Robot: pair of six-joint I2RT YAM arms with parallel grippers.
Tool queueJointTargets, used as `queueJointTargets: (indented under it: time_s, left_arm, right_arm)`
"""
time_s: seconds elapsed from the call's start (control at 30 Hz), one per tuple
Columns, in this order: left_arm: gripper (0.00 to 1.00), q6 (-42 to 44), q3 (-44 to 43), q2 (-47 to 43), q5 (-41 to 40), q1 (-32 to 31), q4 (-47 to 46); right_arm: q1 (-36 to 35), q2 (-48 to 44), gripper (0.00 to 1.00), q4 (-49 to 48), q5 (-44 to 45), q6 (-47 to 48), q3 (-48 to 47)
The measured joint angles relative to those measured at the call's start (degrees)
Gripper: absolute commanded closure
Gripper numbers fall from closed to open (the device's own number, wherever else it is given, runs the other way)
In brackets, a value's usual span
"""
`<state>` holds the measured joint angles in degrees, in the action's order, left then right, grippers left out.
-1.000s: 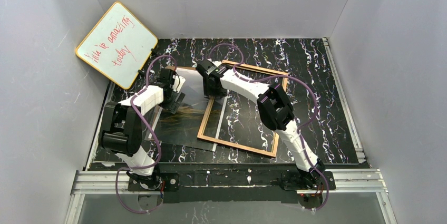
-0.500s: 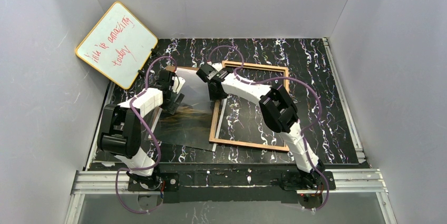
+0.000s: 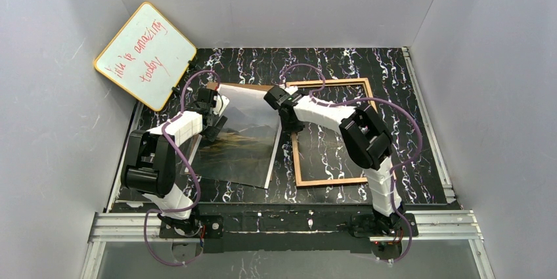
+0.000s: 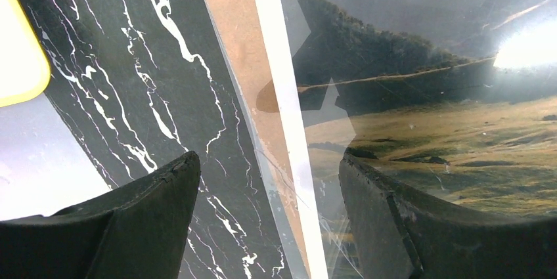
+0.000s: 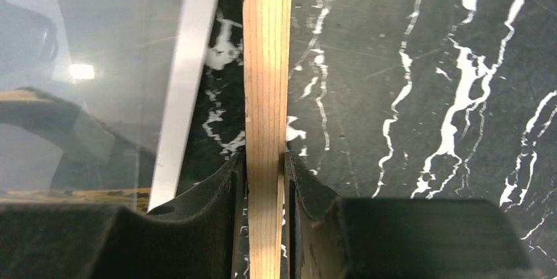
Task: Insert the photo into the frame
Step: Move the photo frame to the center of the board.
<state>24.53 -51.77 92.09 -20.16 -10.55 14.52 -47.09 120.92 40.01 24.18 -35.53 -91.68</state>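
The photo [image 3: 244, 136] lies face up on the table, left of centre, showing misty mountains and dark ground. The frame [image 3: 376, 128] lies flat to its right, wood-coloured side up, with the marble showing through it. My right gripper [image 3: 287, 123] is shut on the frame's left rail [image 5: 266, 62], one finger on each side [image 5: 265, 157]. My left gripper [image 3: 215, 123] is open, and its jaws [image 4: 266, 161] straddle the photo's [image 4: 427, 115] left white border. The photo's white edge also shows in the right wrist view [image 5: 190, 62], a narrow gap left of the rail.
A brown hardboard panel [image 4: 230, 42] lies under the photo, and its corner sticks out at the back [image 3: 211, 85]. A yellow-edged whiteboard [image 3: 146, 56] with red writing leans at the back left. Grey walls enclose the marble table [image 3: 407, 108].
My right gripper has dragged the frame to the right and turned it square, off the photo. The photo now lies fully uncovered. My left arm has hardly moved.
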Motion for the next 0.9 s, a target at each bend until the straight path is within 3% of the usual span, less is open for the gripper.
queueJointTargets:
  time_s: [0.43, 0.5, 0.63, 0.77, 0.9]
  left_arm:
    - [0.24, 0.7, 0.5, -0.1, -0.5, 0.1, -0.9]
    - [0.24, 1.4, 0.5, 0.0, -0.8, 0.3, -1.1]
    - [0.24, 2.9, 0.1, 0.9, -1.6, 2.6, -1.7]
    - [0.24, 4.0, -0.5, 1.7, -1.7, 6.8, -2.3]
    - [0.23, 4.2, -0.4, 1.9, -1.7, 8.4, -1.0]
  right_arm:
    - [3.0, 0.8, 0.98, 0.1, -0.4, -3.3, -1.3]
    - [2.9, 1.3, 0.9, 0.1, -0.4, -3.3, -2.1]
    - [2.2, 1.4, 0.65, 0.4, -0.5, -3.4, -2.3]
    - [2.0, 1.3, 0.47, 0.4, -0.6, -4.0, -2.3]
    - [2.1, 0.5, 0.37, 0.5, -1.6, -5.2, -2.2]
